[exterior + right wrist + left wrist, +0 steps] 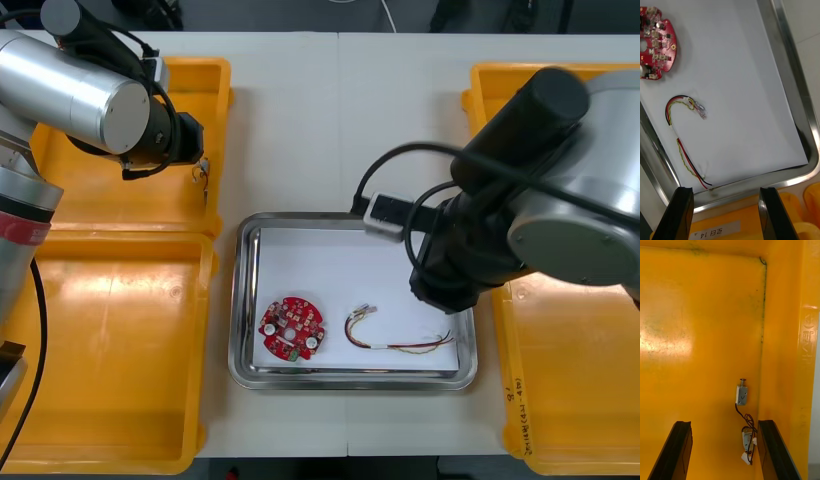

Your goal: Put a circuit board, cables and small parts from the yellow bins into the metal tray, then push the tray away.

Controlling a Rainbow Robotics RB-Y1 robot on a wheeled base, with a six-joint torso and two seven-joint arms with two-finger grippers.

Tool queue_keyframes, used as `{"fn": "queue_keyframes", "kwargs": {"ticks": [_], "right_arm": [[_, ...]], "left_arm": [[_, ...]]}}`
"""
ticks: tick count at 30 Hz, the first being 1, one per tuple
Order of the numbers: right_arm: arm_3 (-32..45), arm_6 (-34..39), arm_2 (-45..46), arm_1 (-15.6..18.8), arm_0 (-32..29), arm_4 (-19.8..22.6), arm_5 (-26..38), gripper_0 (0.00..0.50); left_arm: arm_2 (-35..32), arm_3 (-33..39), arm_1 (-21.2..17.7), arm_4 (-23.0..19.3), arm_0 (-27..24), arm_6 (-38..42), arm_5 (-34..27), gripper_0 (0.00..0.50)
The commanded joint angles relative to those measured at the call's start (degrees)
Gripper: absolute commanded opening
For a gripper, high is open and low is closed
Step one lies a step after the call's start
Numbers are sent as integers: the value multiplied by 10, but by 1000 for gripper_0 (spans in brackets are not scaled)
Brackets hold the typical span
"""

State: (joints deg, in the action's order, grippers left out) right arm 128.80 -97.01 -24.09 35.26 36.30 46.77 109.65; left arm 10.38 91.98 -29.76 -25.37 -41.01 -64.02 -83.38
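Observation:
A round red circuit board and a red and yellow cable lie on the white inside of the metal tray. My right gripper hangs open over the tray's right rim, next to the cable's end, holding nothing. My left gripper is open low over the far left yellow bin. Two small metal parts joined by a black wire lie by the bin's wall, close to one finger.
The near left yellow bin lies beside the tray. Right yellow bins sit under my right arm, one edge just to the right of the tray. The table stretches beyond the tray.

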Motion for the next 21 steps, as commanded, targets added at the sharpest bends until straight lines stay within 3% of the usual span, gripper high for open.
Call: {"fn": "queue_keyframes", "kwargs": {"ticks": [1, 9, 16, 21], "right_arm": [[18, 67, 91, -16, 30, 27, 3, 500], [2, 85, 178, 3, 33, 36, 3, 500], [-80, 85, 271, 39, 33, 84, 3, 500], [-134, 79, 320, 59, 32, 83, 3, 500]], "left_arm": [[9, 4, 10, -6, -28, 9, 14, 500], [18, -3, 10, -11, -28, 10, 19, 500], [26, -25, 10, -13, -28, 13, 45, 500], [25, -25, 10, -17, -28, 13, 45, 500]]}}
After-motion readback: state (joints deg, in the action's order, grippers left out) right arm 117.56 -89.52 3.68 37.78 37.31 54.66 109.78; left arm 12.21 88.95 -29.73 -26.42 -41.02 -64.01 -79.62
